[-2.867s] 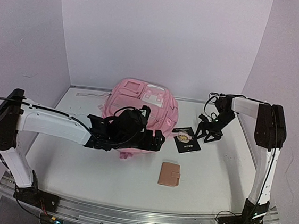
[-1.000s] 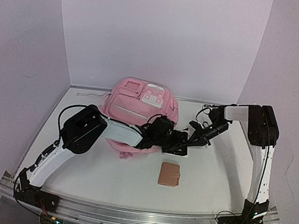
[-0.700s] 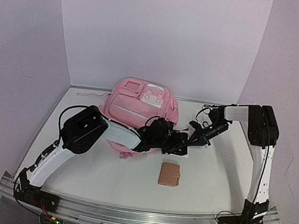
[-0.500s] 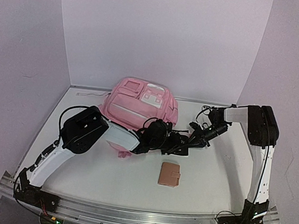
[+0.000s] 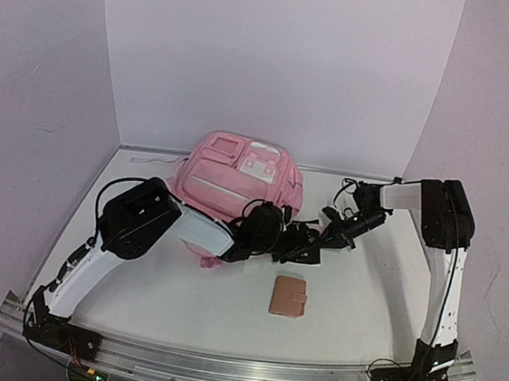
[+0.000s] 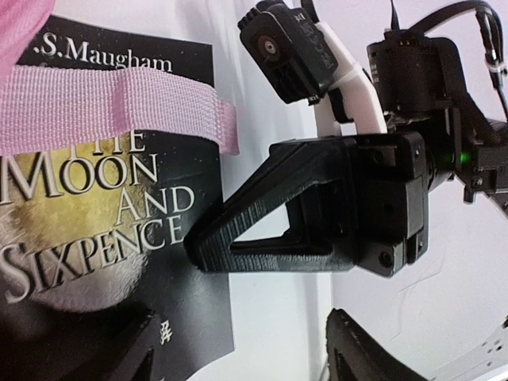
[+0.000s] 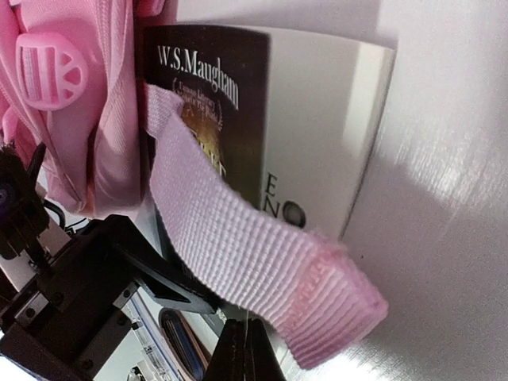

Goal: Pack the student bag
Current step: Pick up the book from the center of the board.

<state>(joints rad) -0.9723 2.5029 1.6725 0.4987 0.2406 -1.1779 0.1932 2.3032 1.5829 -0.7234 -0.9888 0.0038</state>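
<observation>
Student bag strap over book, wrist-only

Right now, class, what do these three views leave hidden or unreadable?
- Left wrist view: the pink strap covers part of the book's title; the bottom edge cuts off its cover.
- Right wrist view: the strap hides whether the shut right gripper touches the book.
- Top view: the left arm hides the student bag's near side; book text too small.

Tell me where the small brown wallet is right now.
In the overhead view, the brown wallet lies slightly right of centre, alone, just below the black book.
</observation>
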